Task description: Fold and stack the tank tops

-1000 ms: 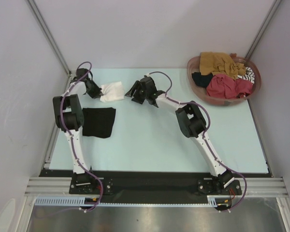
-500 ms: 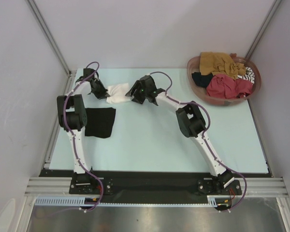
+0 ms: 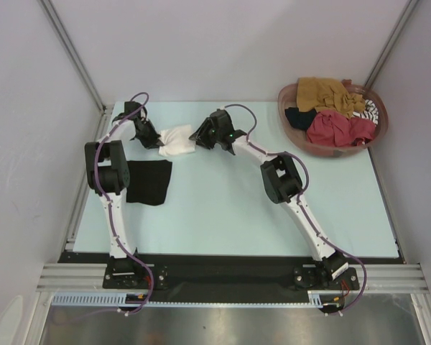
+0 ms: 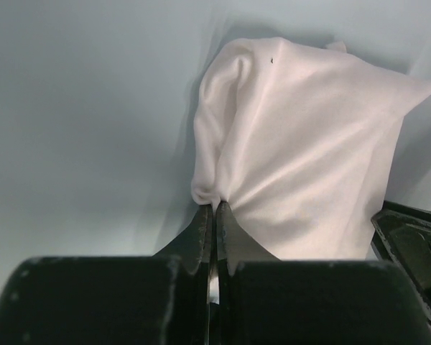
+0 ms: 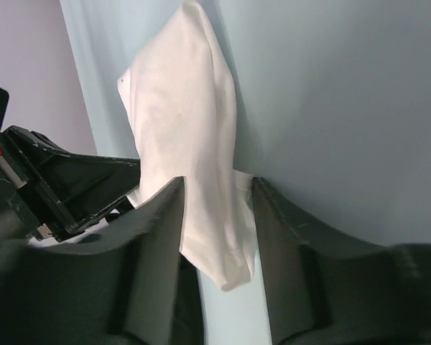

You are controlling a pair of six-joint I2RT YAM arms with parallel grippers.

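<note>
A bunched white tank top (image 3: 178, 141) hangs between both grippers at the back of the table. My left gripper (image 3: 158, 140) is shut on its left edge; in the left wrist view the fingertips (image 4: 215, 207) pinch a fold of the white cloth (image 4: 302, 144). My right gripper (image 3: 196, 138) stands open around the cloth's right edge, and in its wrist view the white top (image 5: 187, 122) hangs between the spread fingers (image 5: 217, 185) without being pinched. A folded black tank top (image 3: 147, 181) lies flat by the left arm.
A round reddish-brown basket (image 3: 330, 152) at the back right holds mustard-brown (image 3: 329, 93), red (image 3: 337, 128), striped (image 3: 371, 109) and black (image 3: 298, 117) tops. Grey walls close in the table on three sides. The left arm's elbow hangs beside the black top.
My left gripper has carried the white top to the right, up to the right gripper. The right gripper's jaws have come around the cloth's edge and narrowed.
</note>
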